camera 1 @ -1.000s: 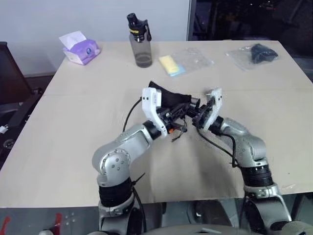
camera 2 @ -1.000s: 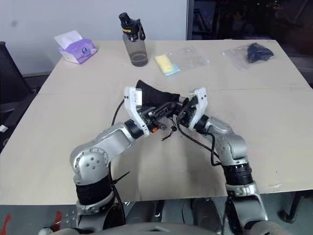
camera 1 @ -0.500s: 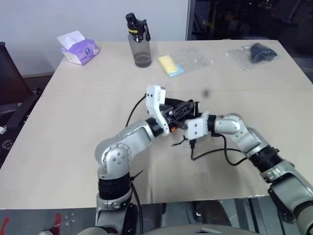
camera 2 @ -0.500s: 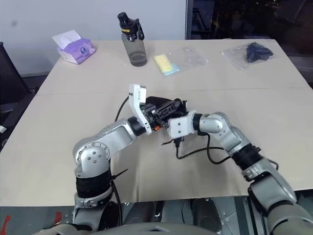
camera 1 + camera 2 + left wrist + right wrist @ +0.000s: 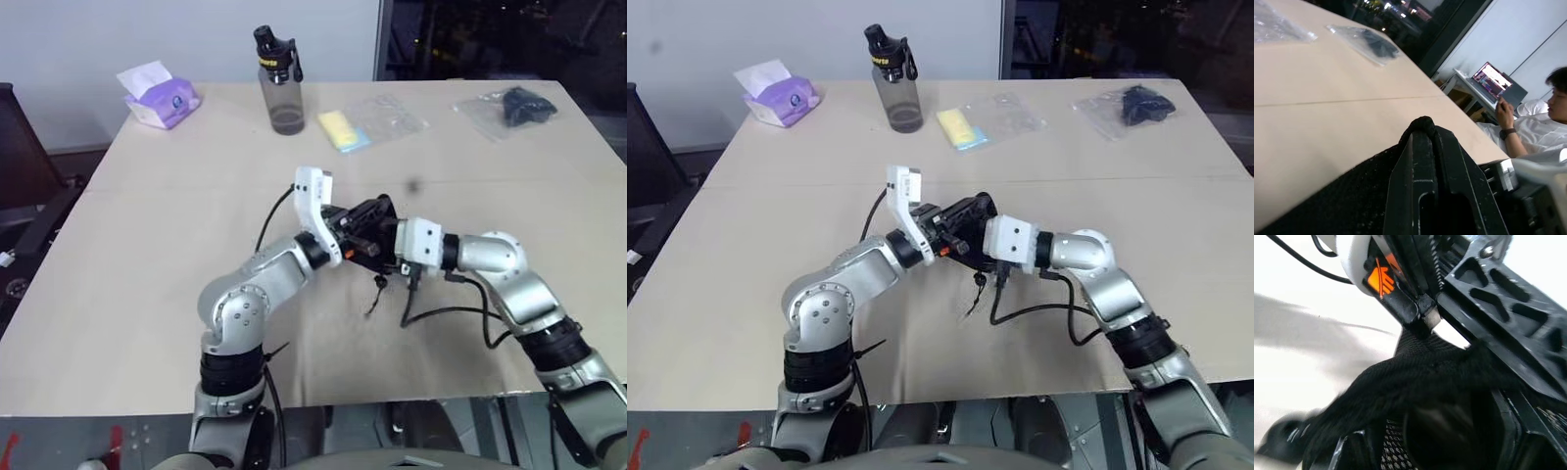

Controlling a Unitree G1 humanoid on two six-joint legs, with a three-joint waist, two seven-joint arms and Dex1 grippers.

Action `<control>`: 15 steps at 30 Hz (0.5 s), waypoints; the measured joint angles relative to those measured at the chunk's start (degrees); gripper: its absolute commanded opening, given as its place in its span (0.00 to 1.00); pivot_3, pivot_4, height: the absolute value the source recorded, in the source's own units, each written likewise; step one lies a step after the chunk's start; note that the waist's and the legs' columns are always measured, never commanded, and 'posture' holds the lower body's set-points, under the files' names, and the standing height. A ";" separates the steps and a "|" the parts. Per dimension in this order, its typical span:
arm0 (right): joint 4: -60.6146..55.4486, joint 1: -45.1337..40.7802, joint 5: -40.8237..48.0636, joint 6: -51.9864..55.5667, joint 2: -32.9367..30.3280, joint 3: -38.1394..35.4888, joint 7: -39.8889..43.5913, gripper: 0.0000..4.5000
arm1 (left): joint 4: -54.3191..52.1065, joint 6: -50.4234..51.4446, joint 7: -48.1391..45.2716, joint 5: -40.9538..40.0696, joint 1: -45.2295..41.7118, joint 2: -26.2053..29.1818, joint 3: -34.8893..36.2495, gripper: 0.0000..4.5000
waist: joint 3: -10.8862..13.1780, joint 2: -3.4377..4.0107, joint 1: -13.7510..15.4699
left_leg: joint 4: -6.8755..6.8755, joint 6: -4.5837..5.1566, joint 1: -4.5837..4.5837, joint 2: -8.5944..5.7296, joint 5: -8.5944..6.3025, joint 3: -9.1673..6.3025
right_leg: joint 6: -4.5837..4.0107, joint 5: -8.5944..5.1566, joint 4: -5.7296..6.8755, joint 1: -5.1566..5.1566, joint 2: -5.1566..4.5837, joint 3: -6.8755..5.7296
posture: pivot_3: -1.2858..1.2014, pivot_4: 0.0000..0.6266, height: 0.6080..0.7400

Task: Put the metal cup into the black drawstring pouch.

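Note:
The black drawstring pouch (image 5: 362, 223) hangs bunched above the middle of the table (image 5: 147, 255), and its knotted cord (image 5: 375, 294) dangles to the tabletop. My left gripper (image 5: 374, 227) is shut on the pouch's rim; in the left wrist view its fingers (image 5: 1415, 186) pinch the fabric edge (image 5: 1422, 122). My right gripper (image 5: 390, 251) meets the pouch from the right side. In the right wrist view its fingers (image 5: 1359, 453) stand wide apart with pouch fabric (image 5: 1440, 377) between them. The metal cup is hidden.
At the table's far side stand a grey bottle (image 5: 282, 86), a purple tissue pack (image 5: 159, 96), a yellow item in clear plastic (image 5: 343, 129) and a dark item in a clear bag (image 5: 514, 106). A person (image 5: 1542, 127) sits at a laptop (image 5: 1493, 81) beyond the table.
My right arm has swung out and down to the right, and its gripper now faces the pouch from the side. The pouch has bunched up and its cord hangs lower.

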 measured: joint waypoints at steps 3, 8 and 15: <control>-0.96 0.34 2.96 -0.28 -0.72 -4.37 0.35 0.58 | 0.08 -1.50 0.15 0.04 -0.95 -0.31 0.46 0.00 | 0.00 -0.01 -0.03 | 0.00 0.00 0.01 0.01 0.00 0.01 | 0.00 0.00 0.00 0.01 0.01 0.00 | 0.52 0.24 1.00; -0.72 0.84 9.05 -1.72 -1.46 -11.53 1.29 0.58 | 1.99 -2.18 0.13 0.85 -0.64 0.47 0.50 0.00 | 0.00 -0.01 0.00 | -0.02 0.01 0.00 0.02 -0.01 0.01 | 0.00 0.00 -0.01 0.00 0.01 -0.01 | 0.52 0.24 1.00; -5.80 6.54 29.21 21.77 -3.02 -15.09 1.06 0.58 | 3.55 -3.79 0.11 1.67 -0.76 -0.44 -0.05 0.00 | 0.00 -0.01 0.15 | -0.01 0.03 -0.03 0.06 -0.01 -0.02 | -0.02 0.00 0.00 0.01 -0.02 0.00 | 0.52 0.24 1.00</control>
